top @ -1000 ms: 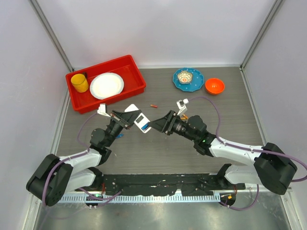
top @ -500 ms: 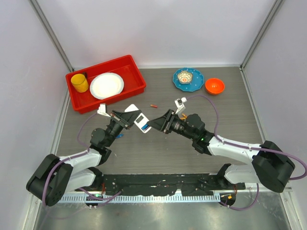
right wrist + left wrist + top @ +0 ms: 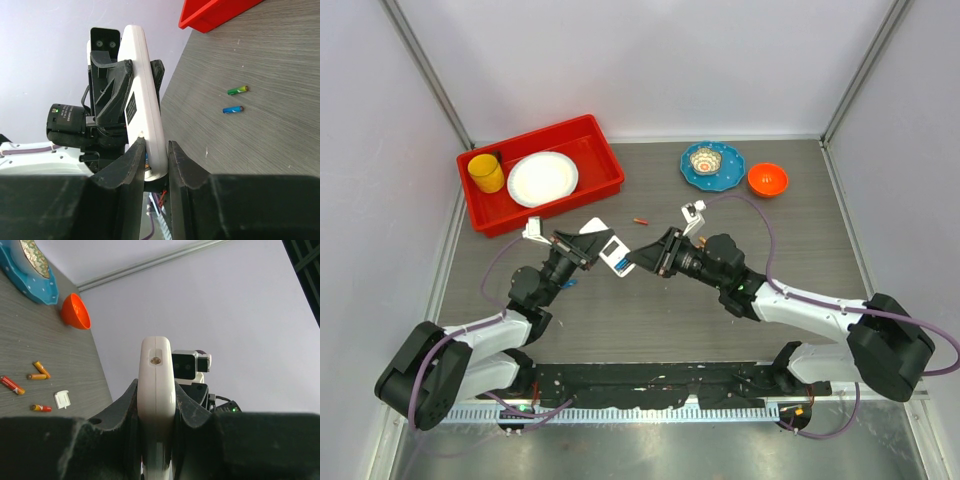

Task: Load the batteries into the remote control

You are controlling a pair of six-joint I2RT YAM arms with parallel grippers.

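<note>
The white remote control (image 3: 613, 253) is held off the table between the two arms. My left gripper (image 3: 592, 247) is shut on its flat faces, and its end (image 3: 156, 370) stands up between the black fingers (image 3: 125, 405). My right gripper (image 3: 642, 262) has its jaws pressed on both sides of the remote's other end (image 3: 150, 145). Orange-red batteries (image 3: 41, 369) lie on the table near a small white cover piece (image 3: 62, 399). A green battery (image 3: 237, 90) and a blue battery (image 3: 233, 109) lie loose, and another red one (image 3: 640, 220) lies behind the remote.
A red tray (image 3: 605, 165) at the back left holds a yellow cup (image 3: 486, 172) and a white plate (image 3: 542, 178). A blue plate (image 3: 730, 172) with a small bowl and an orange bowl (image 3: 767, 179) stand at the back right.
The right gripper's jaws have closed in on the remote's end, and that arm has edged slightly left. The left gripper and the remote have stayed put.
</note>
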